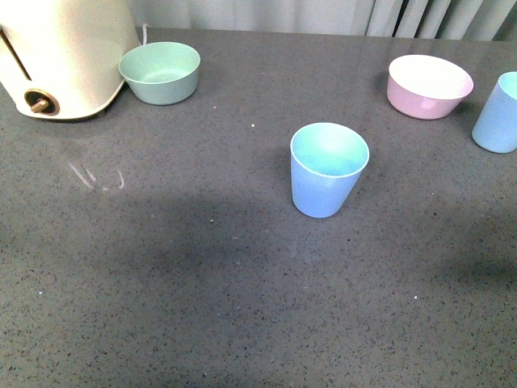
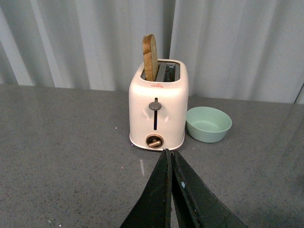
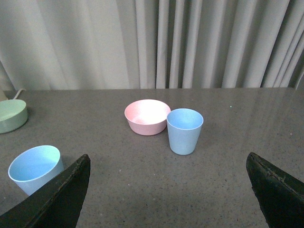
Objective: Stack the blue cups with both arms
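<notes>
Middle blue cup [image 1: 327, 170] and right blue cup [image 1: 499, 113] stand upright and well apart on the grey worktop [image 1: 202, 283], neither held.
At far left a cream toaster [image 1: 56, 56] has a mint green bowl [image 1: 160, 73] just beside it; the left gripper [image 2: 169, 153], jaws pressed together and empty, faces the toaster. A pink bowl [image 1: 429, 86] sits just left of the right blue cup, which the right gripper [image 3: 167, 161] faces, jaws wide apart and empty.
</notes>
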Action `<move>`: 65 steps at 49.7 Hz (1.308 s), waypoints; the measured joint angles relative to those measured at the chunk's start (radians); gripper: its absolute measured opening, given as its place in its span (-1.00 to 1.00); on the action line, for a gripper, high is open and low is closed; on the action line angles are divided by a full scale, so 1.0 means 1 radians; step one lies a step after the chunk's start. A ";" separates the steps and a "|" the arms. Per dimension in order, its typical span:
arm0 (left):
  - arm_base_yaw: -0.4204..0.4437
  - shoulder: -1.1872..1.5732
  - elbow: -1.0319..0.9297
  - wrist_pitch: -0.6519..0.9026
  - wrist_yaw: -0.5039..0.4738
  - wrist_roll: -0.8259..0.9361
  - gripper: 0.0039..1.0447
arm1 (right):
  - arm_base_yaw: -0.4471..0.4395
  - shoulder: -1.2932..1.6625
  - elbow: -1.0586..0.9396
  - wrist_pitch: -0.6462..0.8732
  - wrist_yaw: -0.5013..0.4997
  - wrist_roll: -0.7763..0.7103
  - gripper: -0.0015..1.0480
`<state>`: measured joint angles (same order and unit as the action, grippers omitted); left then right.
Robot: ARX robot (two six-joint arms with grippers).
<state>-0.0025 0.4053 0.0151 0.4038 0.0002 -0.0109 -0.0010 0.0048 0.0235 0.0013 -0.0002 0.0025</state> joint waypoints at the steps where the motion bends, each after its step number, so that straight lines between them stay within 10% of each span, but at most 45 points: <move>1: 0.000 -0.009 0.000 -0.010 0.000 0.000 -0.97 | 0.000 0.000 0.000 0.000 0.000 0.000 0.83; 55: 0.000 -0.391 0.000 -0.403 0.000 0.000 -0.97 | 0.000 0.000 0.000 0.000 0.000 0.000 0.83; 65: 0.000 -0.391 0.000 -0.403 0.000 0.000 -0.30 | 0.000 0.000 0.000 0.000 0.000 0.000 0.83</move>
<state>-0.0025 0.0143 0.0151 0.0006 -0.0002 -0.0109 -0.0010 0.0048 0.0235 0.0013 -0.0002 0.0025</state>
